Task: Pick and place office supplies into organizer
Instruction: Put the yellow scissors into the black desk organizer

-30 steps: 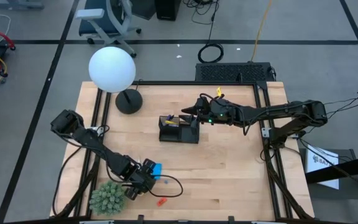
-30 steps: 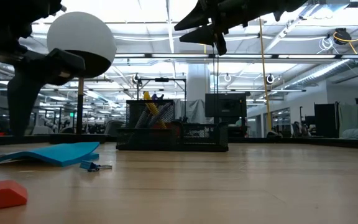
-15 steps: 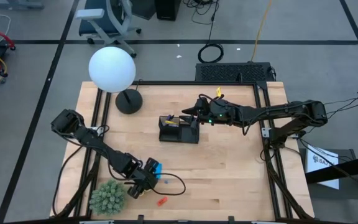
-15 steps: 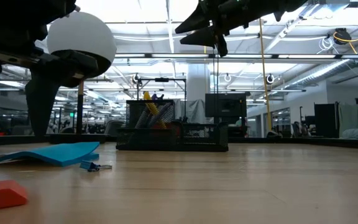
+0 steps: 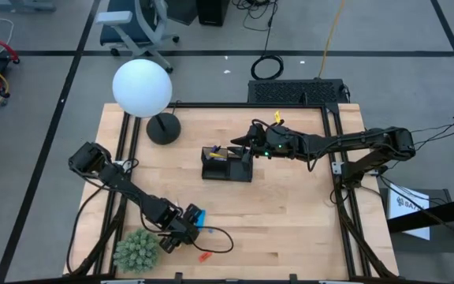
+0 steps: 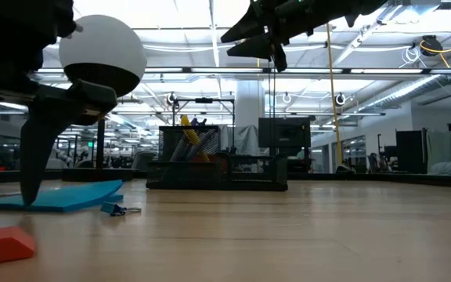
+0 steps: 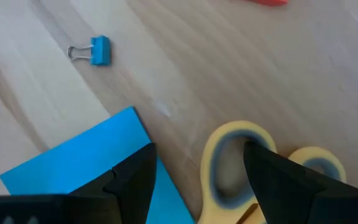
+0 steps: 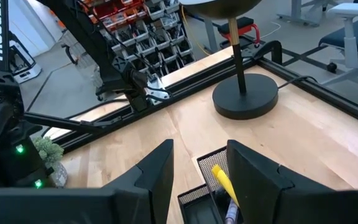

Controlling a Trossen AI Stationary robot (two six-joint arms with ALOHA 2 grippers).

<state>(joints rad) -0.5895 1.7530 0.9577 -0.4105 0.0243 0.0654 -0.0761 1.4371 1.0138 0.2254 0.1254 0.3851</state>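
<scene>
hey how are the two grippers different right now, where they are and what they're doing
The left gripper is down at the table's front, its open fingers over the blue note pad and the yellow scissors handle. The right gripper hangs high above the black organizer, near the table's middle, touching nothing. Both stand open and hold nothing.

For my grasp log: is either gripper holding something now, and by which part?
Nothing is held. The open left gripper hangs over the yellow-handled scissors; the open right gripper hovers above the black mesh organizer.

Even, bright overhead lighting; ceiling strip lights (image 6: 210, 31) are blown out in low view. Left gripper (image 6: 34, 141) is rendered as dark silhouette. Soft shadows, near foreground blurred.
</scene>
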